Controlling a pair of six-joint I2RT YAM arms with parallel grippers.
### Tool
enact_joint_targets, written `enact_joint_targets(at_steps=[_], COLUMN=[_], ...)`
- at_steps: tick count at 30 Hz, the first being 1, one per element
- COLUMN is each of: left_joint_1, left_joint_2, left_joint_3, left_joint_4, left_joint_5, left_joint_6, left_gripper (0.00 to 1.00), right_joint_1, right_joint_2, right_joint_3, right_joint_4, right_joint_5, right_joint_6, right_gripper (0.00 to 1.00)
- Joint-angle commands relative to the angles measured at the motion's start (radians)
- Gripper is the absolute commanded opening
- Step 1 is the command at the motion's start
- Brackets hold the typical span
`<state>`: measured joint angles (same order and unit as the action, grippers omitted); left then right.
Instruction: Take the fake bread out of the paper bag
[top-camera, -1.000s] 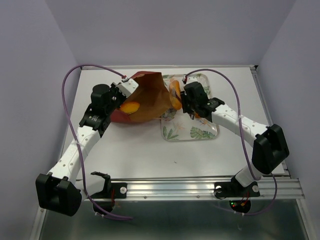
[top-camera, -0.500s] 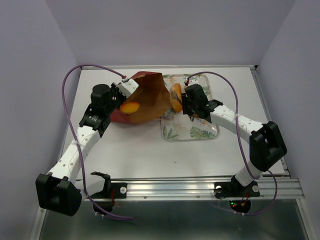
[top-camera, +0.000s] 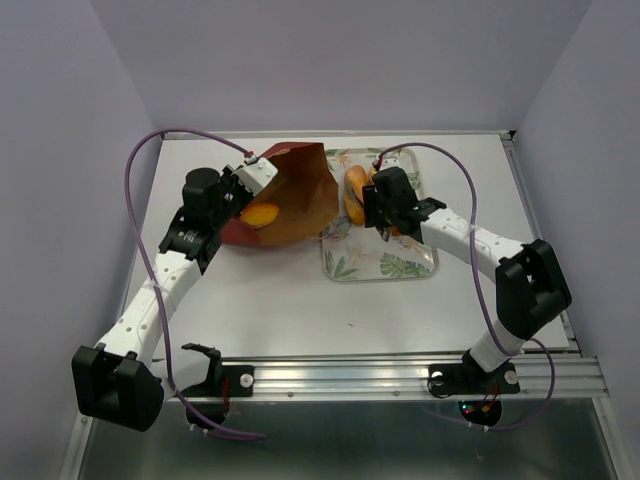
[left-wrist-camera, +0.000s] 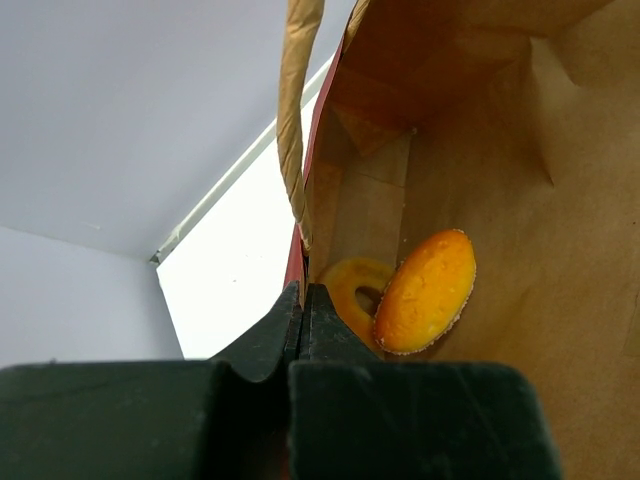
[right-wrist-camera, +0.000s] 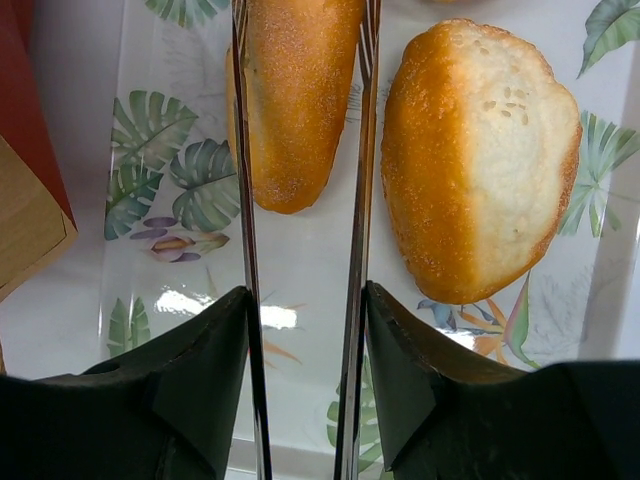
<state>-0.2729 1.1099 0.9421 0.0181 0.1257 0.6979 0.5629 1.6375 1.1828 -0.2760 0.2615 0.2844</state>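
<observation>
Paper bag: the dark red paper gift bag with a brown kraft inside (top-camera: 300, 200) is seen lying tipped on the white table (top-camera: 300, 300), its mouth turned toward the left arm, its far side against the tray.
Left gripper: the left gripper (top-camera: 252, 178) is seen with its jaws pressed fully together on the rim of the paper bag, beside a thin loop handle (left-wrist-camera: 293, 110).
Bread in bag: an oval golden-orange bun (left-wrist-camera: 427, 292) and a ring-shaped tan bagel (left-wrist-camera: 352, 290) are seen touching each other inside the bag.
Right gripper: the right gripper (top-camera: 365, 200) is held low over the tray, its fingers (right-wrist-camera: 352, 250) set apart on either side of one loaf. Whether the loaf is pressed cannot be told.
Bread on tray: an oblong golden-orange loaf (right-wrist-camera: 300, 100) is seen lying between those fingers. Just beside it, outside them, lies a second oblong loaf, orange with a pale top (right-wrist-camera: 480, 160).
Tray: the leaf-patterned rectangular tray (top-camera: 385, 265) is placed right of the bag.
</observation>
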Motion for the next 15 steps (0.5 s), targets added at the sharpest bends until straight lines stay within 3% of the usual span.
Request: enact_joint_targets(at_steps=[1, 15], left_joint_1=[0.003, 0.003], left_joint_2=[-0.010, -0.009], left_joint_3=[0.015, 0.021], left_joint_4=[0.056, 0.060], left_joint_5=[0.014, 0.017], left_joint_6=[-0.001, -0.005], left_gripper=[0.00, 0.00], right_joint_1=[-0.006, -0.006], right_joint_2=[0.001, -0.010], right_joint_3=[0.046, 0.098], right_joint_4=[0.049, 0.012], right_joint_5=[0.031, 0.125], right_joint_6=[-0.005, -0.037], right_gripper=[0.54, 0.56])
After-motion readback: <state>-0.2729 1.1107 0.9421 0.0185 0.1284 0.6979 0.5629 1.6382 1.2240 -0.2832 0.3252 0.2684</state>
